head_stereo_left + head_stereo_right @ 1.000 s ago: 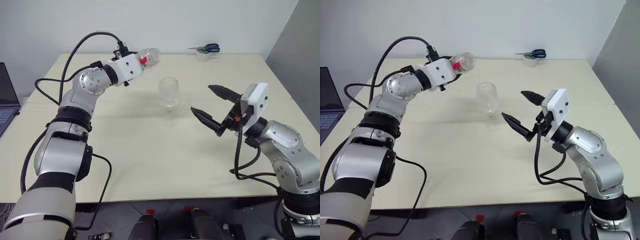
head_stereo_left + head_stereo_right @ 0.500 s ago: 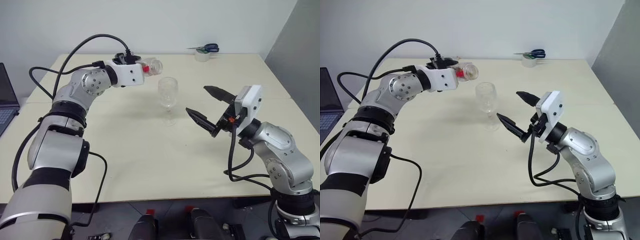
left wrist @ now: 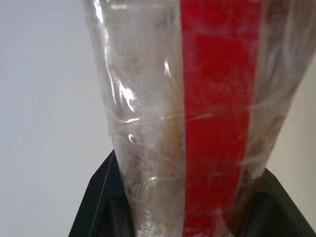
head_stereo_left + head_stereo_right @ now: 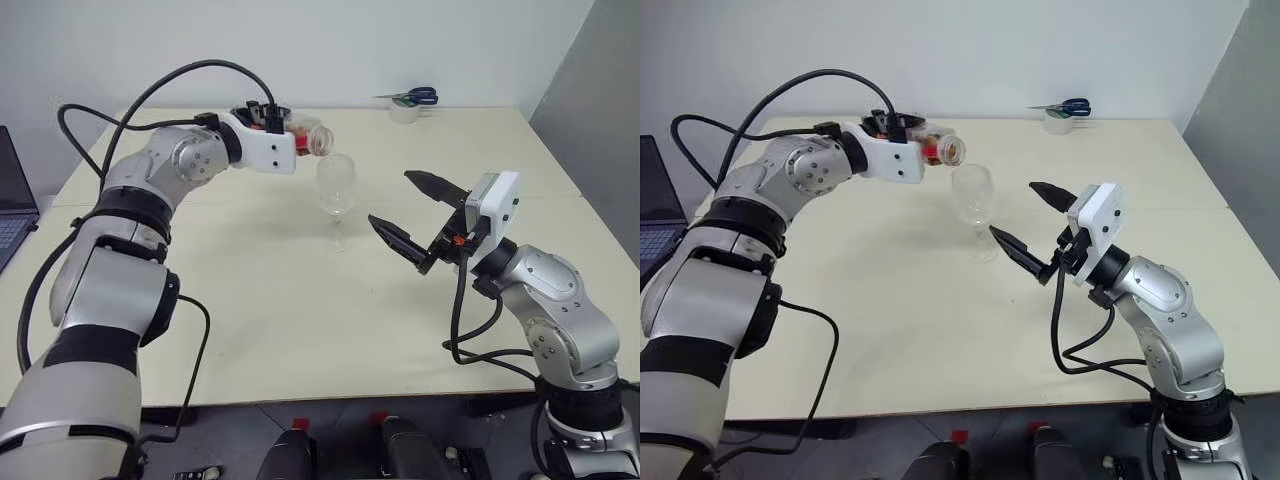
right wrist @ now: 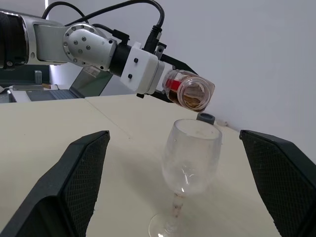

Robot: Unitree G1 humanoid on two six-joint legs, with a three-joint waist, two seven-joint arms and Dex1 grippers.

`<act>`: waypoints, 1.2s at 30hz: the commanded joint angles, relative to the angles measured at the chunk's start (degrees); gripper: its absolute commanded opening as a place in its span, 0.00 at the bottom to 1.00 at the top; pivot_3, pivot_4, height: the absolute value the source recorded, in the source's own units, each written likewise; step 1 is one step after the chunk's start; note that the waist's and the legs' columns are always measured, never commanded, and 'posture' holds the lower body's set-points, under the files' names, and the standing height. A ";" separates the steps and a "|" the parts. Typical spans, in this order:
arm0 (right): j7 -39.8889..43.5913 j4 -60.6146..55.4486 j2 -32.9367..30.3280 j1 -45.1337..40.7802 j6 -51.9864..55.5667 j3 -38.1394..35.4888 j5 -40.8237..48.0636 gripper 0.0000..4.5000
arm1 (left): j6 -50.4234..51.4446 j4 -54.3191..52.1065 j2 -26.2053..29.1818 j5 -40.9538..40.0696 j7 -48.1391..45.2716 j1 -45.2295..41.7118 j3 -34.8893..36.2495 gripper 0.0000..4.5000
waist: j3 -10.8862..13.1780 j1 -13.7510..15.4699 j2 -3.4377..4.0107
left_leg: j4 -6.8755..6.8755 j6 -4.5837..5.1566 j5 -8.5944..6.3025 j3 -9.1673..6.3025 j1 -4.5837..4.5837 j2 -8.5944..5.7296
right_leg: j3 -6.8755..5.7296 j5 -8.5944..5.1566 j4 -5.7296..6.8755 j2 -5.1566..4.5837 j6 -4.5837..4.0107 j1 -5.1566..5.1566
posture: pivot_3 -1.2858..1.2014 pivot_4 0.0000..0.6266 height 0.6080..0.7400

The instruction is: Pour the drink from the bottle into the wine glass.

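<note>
The wine glass [image 4: 336, 190] stands upright at the table's middle, and its bowl looks empty. My left gripper [image 4: 287, 127] is shut on the bottle [image 4: 308, 137], which has no cap on. It lies almost level with its open mouth tipped slightly down, just above and left of the glass's rim. The bottle [image 5: 190, 91] shows the amber drink [image 5: 193, 97] pooled at the mouth, and a red label strip [image 3: 217, 113] runs along its side. My right gripper [image 4: 392, 198] hangs open to the right of the glass, its fingers spread wide and holding nothing.
Blue-handled scissors [image 4: 412, 97] lie on a small white roll at the back edge of the cream table [image 4: 300, 320]. A laptop [image 4: 14, 205] sits off the left edge. A grey wall runs along the right side.
My left wrist has rolled, turning the bottle so its mouth now points down toward the glass's rim. The right gripper stays open in about the same spot.
</note>
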 commanded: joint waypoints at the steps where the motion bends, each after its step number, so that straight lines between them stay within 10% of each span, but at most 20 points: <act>1: 0.23 -0.64 0.21 -0.25 -1.81 -0.11 -0.30 1.00 | -0.69 -0.08 1.38 0.14 1.75 -3.05 0.08 0.39 | 0.00 -0.01 0.00 | 0.00 0.00 0.00 0.01 0.00 0.00 | 0.00 0.00 0.00 0.00 0.00 0.00 | 0.52 0.24 1.00; 36: -0.70 -0.13 0.52 -1.14 -1.62 0.74 -0.86 1.00 | 0.53 3.21 2.18 8.69 8.76 -8.83 -7.02 0.39 | 0.00 -0.06 0.00 | 0.04 0.00 0.00 0.10 0.00 -0.06 | 0.00 0.00 0.05 0.00 0.01 0.00 | 0.52 0.24 1.00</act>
